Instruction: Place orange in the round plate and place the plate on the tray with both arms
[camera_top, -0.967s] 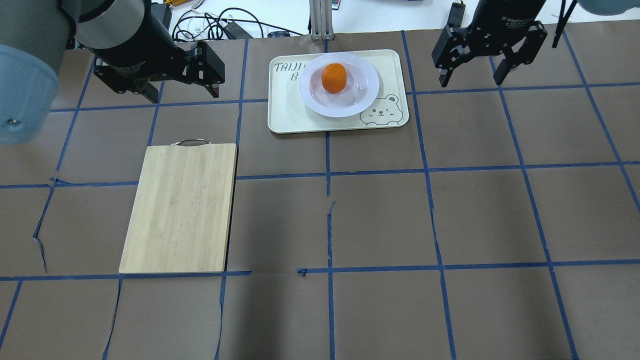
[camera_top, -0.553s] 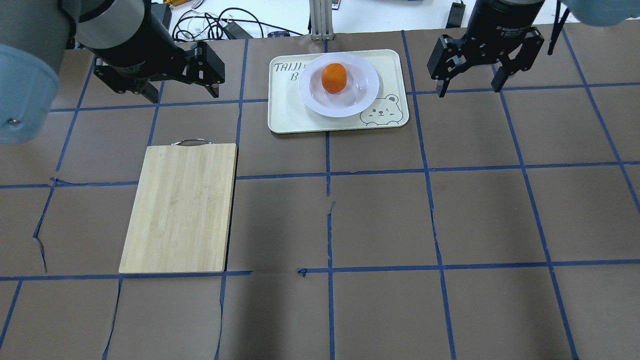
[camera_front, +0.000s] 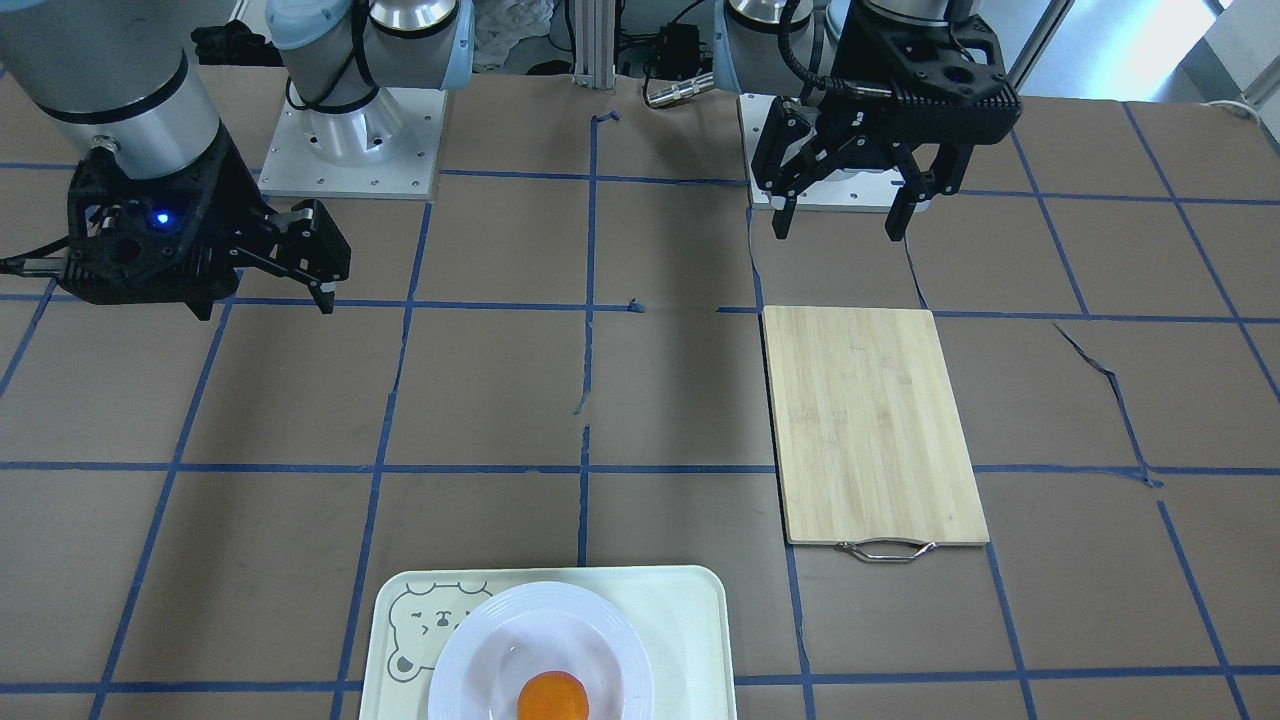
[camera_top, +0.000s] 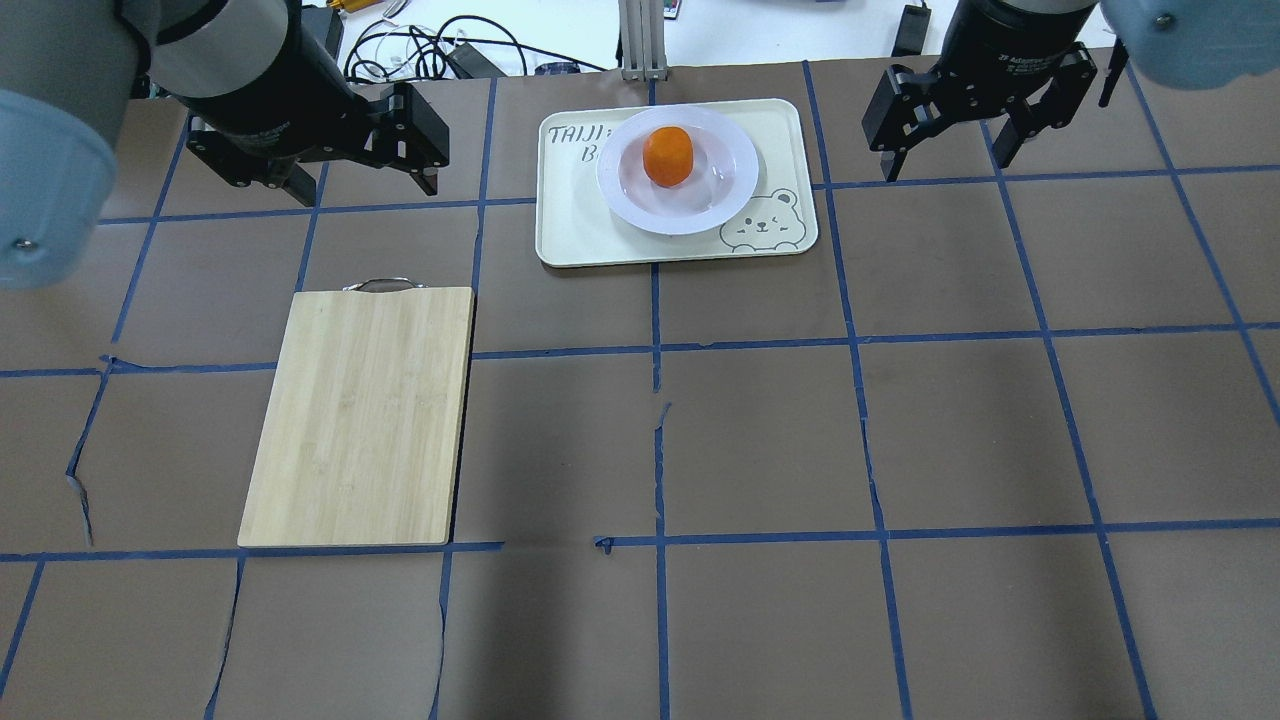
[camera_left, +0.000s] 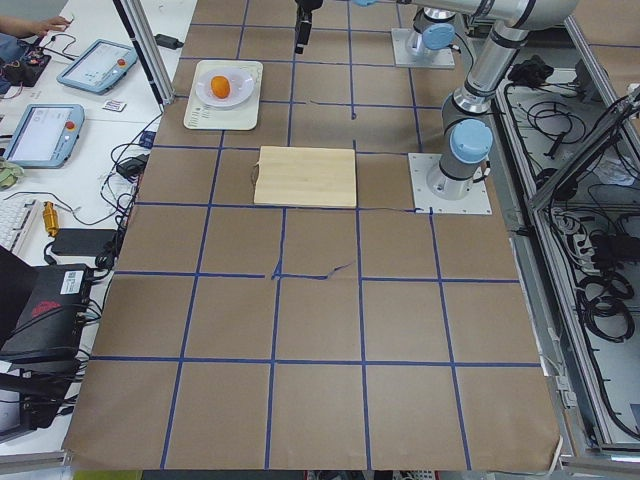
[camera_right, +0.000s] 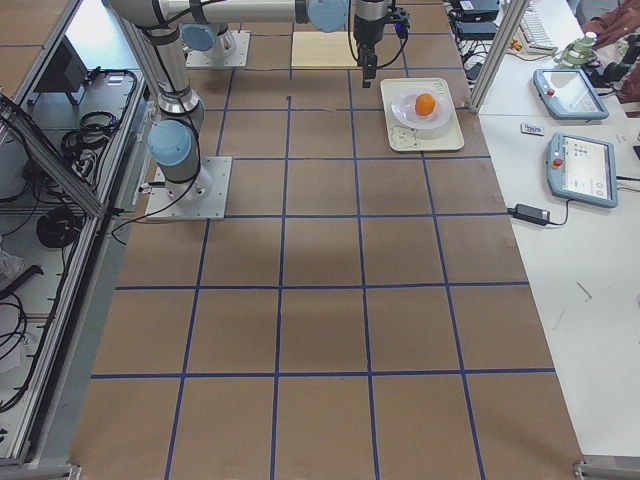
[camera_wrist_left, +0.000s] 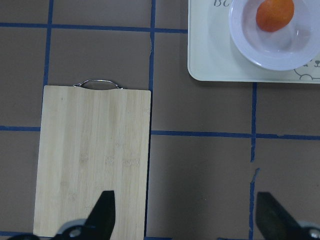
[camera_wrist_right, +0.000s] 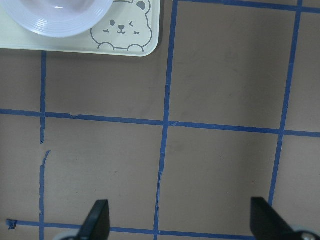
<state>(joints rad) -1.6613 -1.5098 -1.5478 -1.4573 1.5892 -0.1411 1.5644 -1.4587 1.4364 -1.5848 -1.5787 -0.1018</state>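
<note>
The orange (camera_top: 668, 156) (camera_front: 552, 698) (camera_wrist_left: 274, 14) lies in the sunken centre of the white round plate (camera_top: 745, 165) (camera_front: 460, 650) (camera_wrist_left: 239, 35). The plate rests on the cream tray (camera_top: 570, 230) (camera_front: 690, 620) (camera_wrist_right: 75, 45) with a bear drawing, at the table's far middle. My left gripper (camera_top: 365, 185) (camera_front: 838, 225) (camera_wrist_left: 187, 220) hangs open and empty, left of the tray and beyond the board. Right of the tray, my right gripper (camera_top: 945, 165) (camera_front: 265, 300) (camera_wrist_right: 182, 222) is likewise open and holds nothing.
A light wooden cutting board (camera_top: 360, 415) (camera_front: 875, 425) with a metal handle lies left of centre. Cables (camera_top: 440, 50) run along the far edge. Tablets (camera_right: 580, 165) sit on the side bench beyond the tray.
The right gripper has barely moved beside the tray, staying open. The left gripper, orange, plate and tray have not moved.
</note>
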